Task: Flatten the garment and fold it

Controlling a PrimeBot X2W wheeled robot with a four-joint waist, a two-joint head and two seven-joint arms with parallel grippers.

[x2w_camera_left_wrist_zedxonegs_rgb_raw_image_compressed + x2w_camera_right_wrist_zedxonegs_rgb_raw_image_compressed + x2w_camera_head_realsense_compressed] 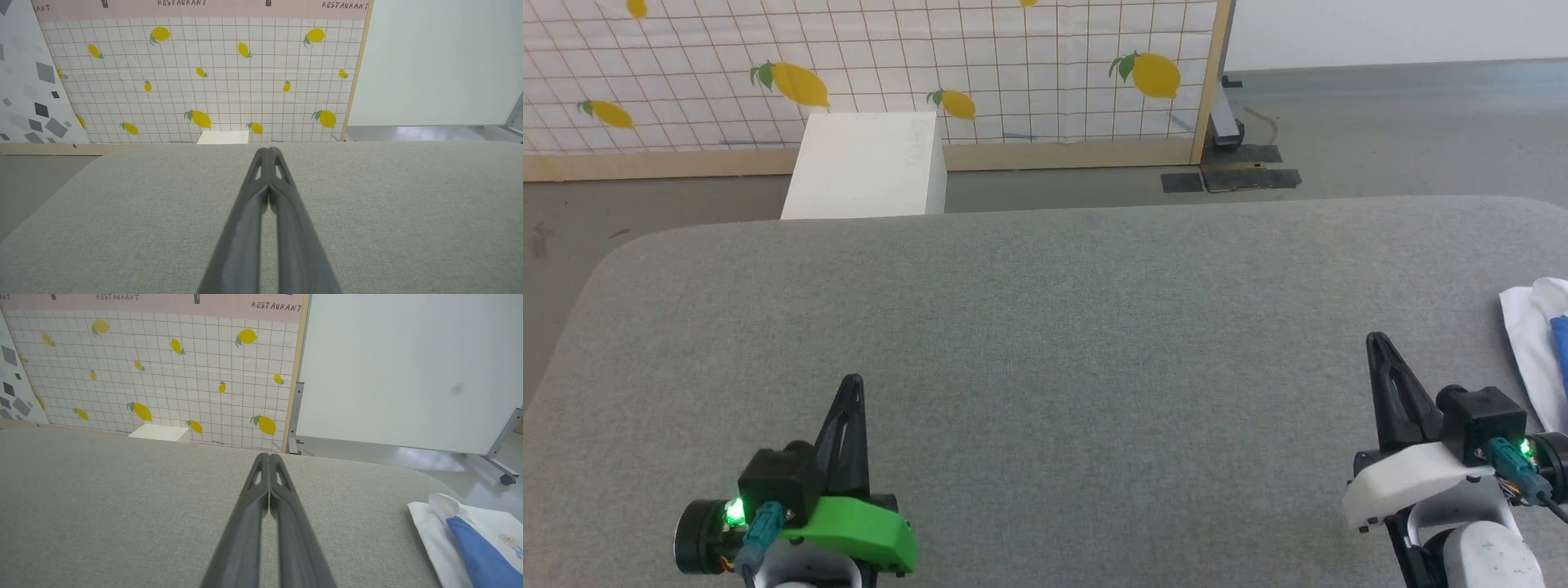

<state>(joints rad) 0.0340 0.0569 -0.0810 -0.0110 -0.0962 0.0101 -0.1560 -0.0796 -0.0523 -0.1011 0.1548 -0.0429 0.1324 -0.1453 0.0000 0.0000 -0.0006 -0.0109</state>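
Observation:
The garment [1535, 343], white with a blue sleeve, lies folded at the far right edge of the grey table [1045, 327], partly cut off by the frame. In the right wrist view the garment [470, 539] lies at the lower right, its blue sleeve across the white body. My right gripper [1377, 341] is shut and empty, just left of the garment and apart from it. My left gripper [853, 382] is shut and empty over the table's near left. Both pairs of fingers meet at their tips in the wrist views [268, 150] [268, 456].
A rigid white box [866, 167] stands on the floor beyond the table's far edge, before a lemon-print panel [866, 73]. A metal stand foot [1227, 131] and dark floor tape [1229, 178] lie at the back right. The table's far corners are rounded.

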